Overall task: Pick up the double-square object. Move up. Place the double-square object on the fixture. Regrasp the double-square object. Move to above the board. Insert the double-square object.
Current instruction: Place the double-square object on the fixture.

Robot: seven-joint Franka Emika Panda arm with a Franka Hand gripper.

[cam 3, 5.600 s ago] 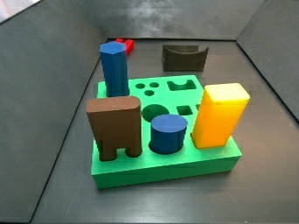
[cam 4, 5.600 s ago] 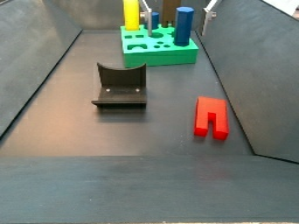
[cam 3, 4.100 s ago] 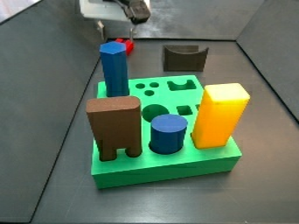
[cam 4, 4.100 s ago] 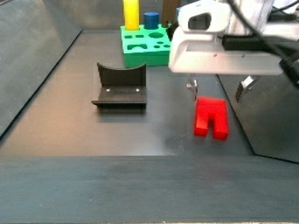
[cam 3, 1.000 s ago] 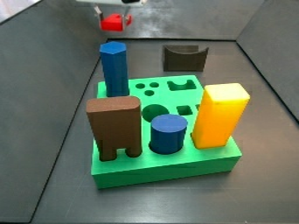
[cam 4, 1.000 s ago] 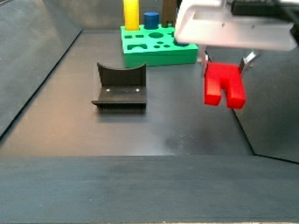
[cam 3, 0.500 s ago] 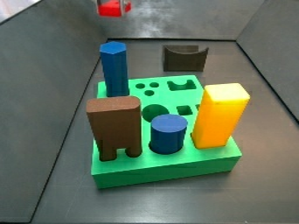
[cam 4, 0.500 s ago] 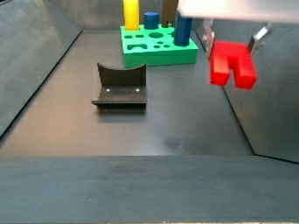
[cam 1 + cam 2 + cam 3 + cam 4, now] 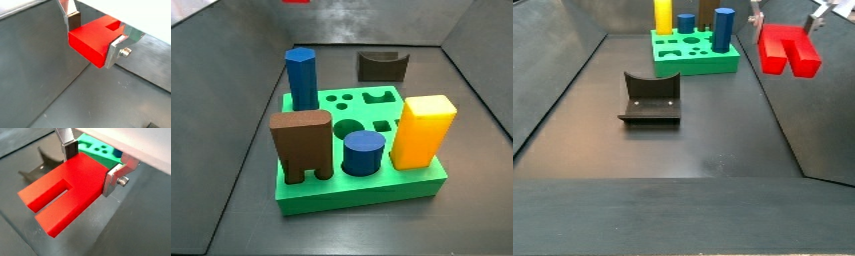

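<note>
My gripper [image 9: 787,22] is shut on the red double-square object [image 9: 787,48] and holds it high above the floor, near the right wall. Both wrist views show the silver fingers [image 9: 115,47] clamped on its sides, and the slotted end of the object [image 9: 57,203] sticks out past the gripper [image 9: 90,165]. In a side view only a red sliver [image 9: 298,1] shows at the top edge. The dark fixture [image 9: 649,98] stands on the floor, apart from the gripper. It also shows in a side view [image 9: 382,66]. The green board [image 9: 358,192] lies beyond it [image 9: 694,58].
On the board stand a blue hexagonal prism [image 9: 301,78], a brown legged block [image 9: 301,145], a blue cylinder [image 9: 364,152] and a yellow block [image 9: 422,130]. Several cut-out holes [image 9: 376,98] are open. Grey sloping walls [image 9: 553,80] enclose the floor.
My gripper has risen with the red double-square object from the floor. It is now almost out of one side view at the top.
</note>
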